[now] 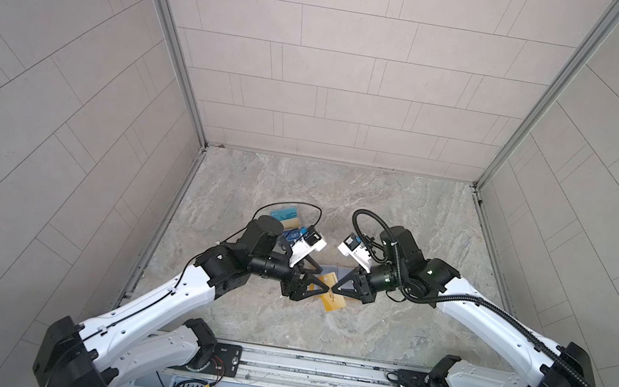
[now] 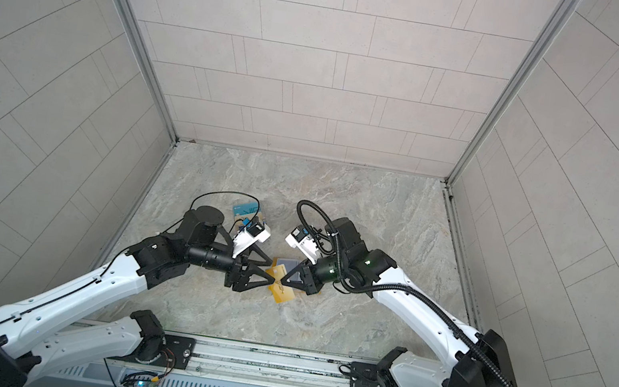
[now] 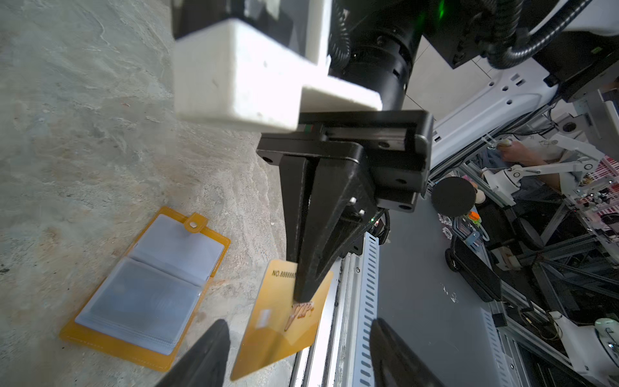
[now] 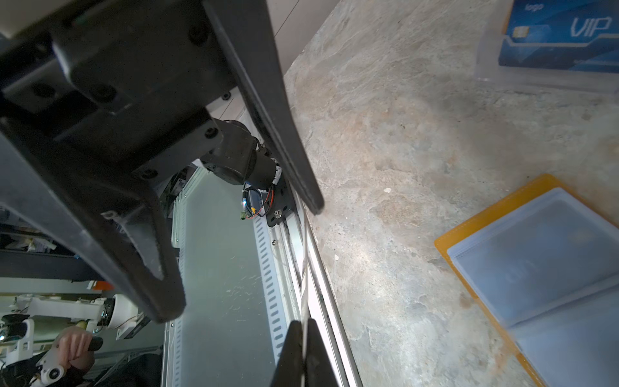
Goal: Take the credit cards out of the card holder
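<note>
the right gripper (image 3: 303,295) clamps the gold card (image 3: 284,338) in its jaws. the left gripper (image 3: 298,323), jaws open, flanks it beside the open card holder (image 3: 150,288).

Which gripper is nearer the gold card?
Right. The right gripper is shut on the gold card; the left gripper is open, straddling its free end without touching.

The left arm (image 1: 155,305) and right arm (image 1: 489,322) wear glossy white shells between chunky black joint housings — a thin black cable (image 2: 236,192) trails off the left, a ribbed black conduit (image 1: 467,299) loops off the right. Each wrist bears a white camera bracket (image 1: 305,246), and the left gripper (image 1: 324,278) and right gripper (image 3: 303,296) end in matte black triangular fingers (image 3: 325,214) fastened by small screws.
</note>
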`<move>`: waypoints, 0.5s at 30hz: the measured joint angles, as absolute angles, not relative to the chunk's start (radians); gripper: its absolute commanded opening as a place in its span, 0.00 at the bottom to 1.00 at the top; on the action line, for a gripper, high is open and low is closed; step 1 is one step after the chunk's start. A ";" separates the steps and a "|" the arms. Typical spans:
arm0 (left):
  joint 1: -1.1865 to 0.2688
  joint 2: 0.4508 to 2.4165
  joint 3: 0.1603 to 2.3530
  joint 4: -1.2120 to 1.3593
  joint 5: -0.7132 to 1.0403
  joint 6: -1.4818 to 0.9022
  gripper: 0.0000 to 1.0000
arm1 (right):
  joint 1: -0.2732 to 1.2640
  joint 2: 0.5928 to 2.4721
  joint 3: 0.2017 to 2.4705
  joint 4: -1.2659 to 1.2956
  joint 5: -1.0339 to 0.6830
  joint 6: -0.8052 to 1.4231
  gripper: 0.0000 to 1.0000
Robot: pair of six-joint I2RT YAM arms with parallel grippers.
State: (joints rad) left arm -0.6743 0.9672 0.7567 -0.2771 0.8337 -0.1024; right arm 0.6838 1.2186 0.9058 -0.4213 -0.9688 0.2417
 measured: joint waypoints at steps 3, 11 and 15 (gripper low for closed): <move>-0.674 0.973 0.766 -0.302 0.859 -0.089 0.61 | 0.703 1.219 0.911 -0.422 -0.983 0.231 0.00; -0.674 0.989 0.768 -0.337 0.921 -0.057 0.42 | 0.714 1.227 0.941 -0.442 -1.003 0.195 0.00; -0.673 0.996 0.778 -0.361 0.946 -0.043 0.32 | 0.714 1.239 0.952 -0.457 -1.012 0.178 0.00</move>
